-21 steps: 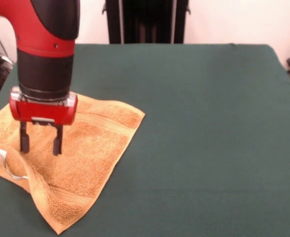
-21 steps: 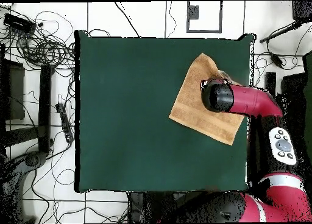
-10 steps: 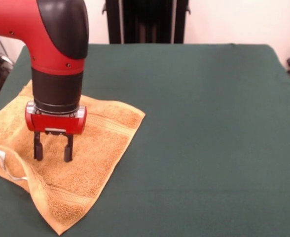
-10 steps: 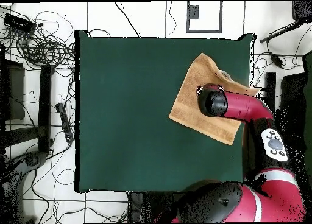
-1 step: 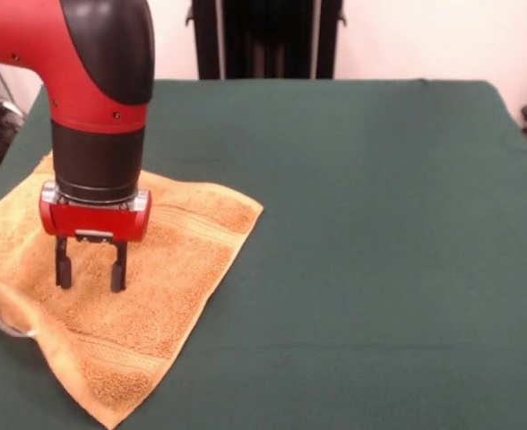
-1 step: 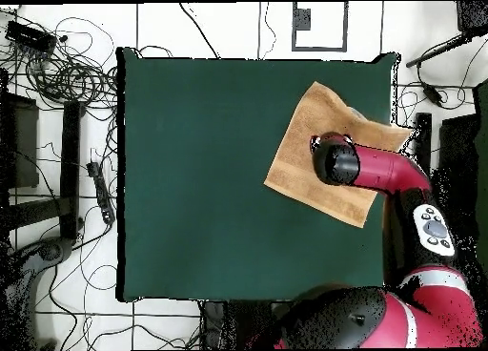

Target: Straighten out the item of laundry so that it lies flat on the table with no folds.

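Towel under vertical arm's parted fingers.

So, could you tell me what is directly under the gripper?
The orange towel lies under the open gripper, spread on the green table. Whether the fingertips touch it cannot be seen.

Red-and-black arm, dark gripper

Bright, even light across the green surface, no glare on the felt. Soft shadow sits under the tool on the towel, faint and short. The wall beyond is washed pale. The towel's left edge smears with blur. From overhead the floor blows out white and the surface reads dark.
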Controlling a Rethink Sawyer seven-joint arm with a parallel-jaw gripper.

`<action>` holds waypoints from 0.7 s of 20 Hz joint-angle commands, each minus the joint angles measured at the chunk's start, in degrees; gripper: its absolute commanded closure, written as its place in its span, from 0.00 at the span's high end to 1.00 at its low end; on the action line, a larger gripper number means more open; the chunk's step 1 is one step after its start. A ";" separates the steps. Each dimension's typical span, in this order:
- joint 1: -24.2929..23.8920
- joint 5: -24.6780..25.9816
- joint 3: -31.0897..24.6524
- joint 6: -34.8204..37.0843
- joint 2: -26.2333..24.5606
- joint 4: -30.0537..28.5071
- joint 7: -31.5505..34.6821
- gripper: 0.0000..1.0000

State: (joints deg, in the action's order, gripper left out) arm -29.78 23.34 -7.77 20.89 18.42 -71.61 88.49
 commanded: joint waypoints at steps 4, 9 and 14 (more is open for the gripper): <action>-4.06 2.75 -10.76 12.41 1.38 -0.62 -15.82 1.00; -5.07 5.08 -13.95 15.19 1.53 1.07 -19.90 1.00; -5.23 5.86 -14.86 15.20 1.35 1.17 -17.08 1.00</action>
State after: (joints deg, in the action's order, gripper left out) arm -36.89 27.06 -13.31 29.72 20.46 -70.09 87.09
